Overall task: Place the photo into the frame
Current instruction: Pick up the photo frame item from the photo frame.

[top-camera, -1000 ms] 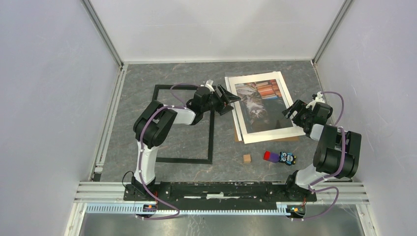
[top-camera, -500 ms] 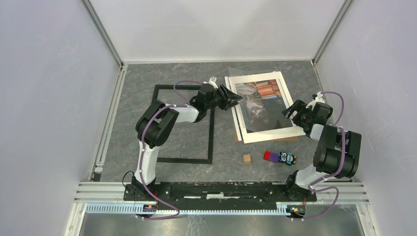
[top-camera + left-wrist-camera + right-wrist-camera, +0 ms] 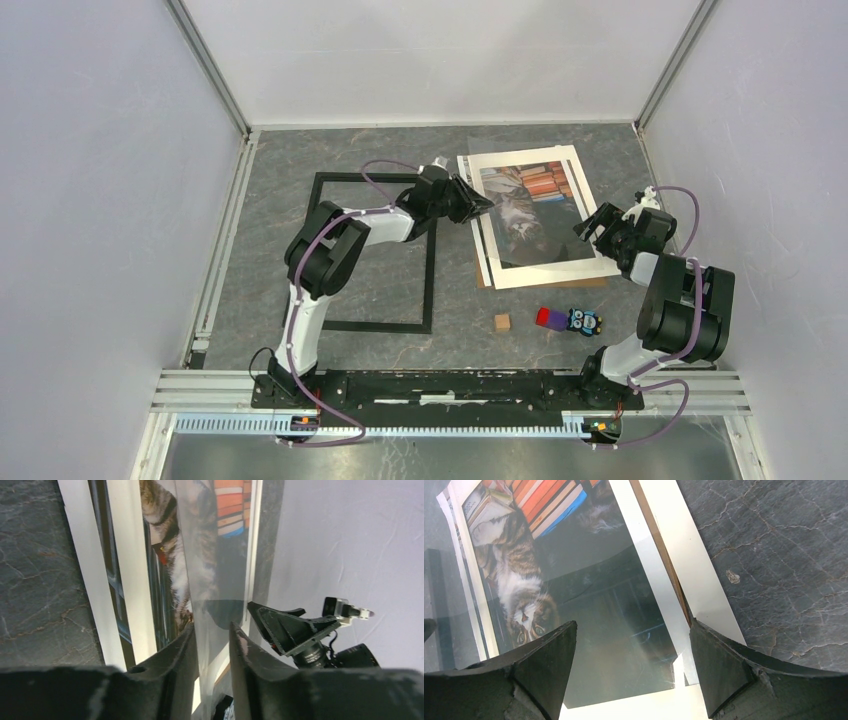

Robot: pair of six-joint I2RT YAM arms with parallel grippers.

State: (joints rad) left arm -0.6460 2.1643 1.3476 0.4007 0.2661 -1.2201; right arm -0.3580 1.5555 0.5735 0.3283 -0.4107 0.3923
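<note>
"At the far right of the table (image 3: 300, 160), what had you got hold of?"

"My left gripper (image 3: 212, 630) was closed down narrow on the left edge of the clear sheet (image 3: 560, 235), and the sheet stood tilted up off the photo (image 3: 534, 515). The photo lay flat beneath it on a white mat (image 3: 575, 170) and a brown board (image 3: 659, 545), toward the far right corner. The frame (image 3: 430, 280) lay flat and apart from the stack, nearer the left edge."

"And your worry?"

"It was a thin, slick pane gripped at one edge only. I judged it could slide or pivot between my fingers, drop back and knock the photo askew. Its low edge could also scuff the print if I dragged it."

"How were the arms set?"

"The left arm reached forward over the frame's far right corner, with its gripper pointing right at the sheet. The right arm was folded near the right edge. My right gripper (image 3: 594, 222) was spread wide and holding nothing, just above the stack's right side."
</note>
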